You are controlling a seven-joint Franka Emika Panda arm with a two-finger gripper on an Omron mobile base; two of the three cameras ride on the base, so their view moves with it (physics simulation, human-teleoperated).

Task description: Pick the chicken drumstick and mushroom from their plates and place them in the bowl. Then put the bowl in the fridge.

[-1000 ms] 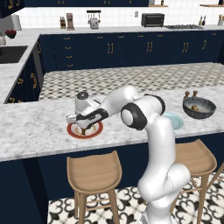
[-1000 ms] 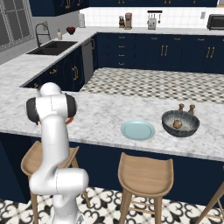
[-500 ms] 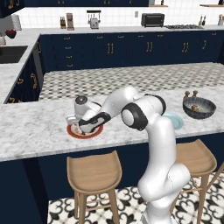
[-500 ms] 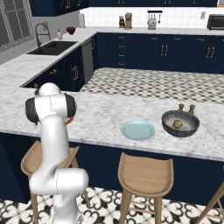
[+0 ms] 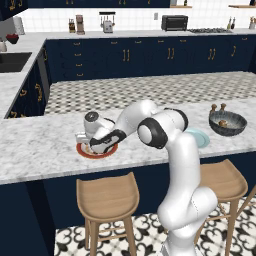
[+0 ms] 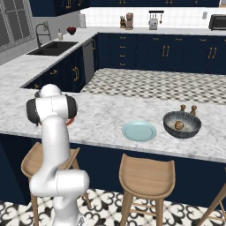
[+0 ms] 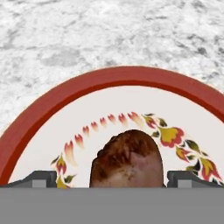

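A reddish-brown chicken drumstick [image 7: 127,159] lies on the white, flower-painted centre of a red-rimmed round plate [image 7: 52,103]. To that plate's right on the marble table sits a plain pale blue plate [image 6: 139,131], then a dark-grey speckled bowl [image 6: 182,125] holding a small tan mushroom [image 6: 178,125].

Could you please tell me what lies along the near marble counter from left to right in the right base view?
Robot arm → pale blue plate → dark grey bowl holding the mushroom.
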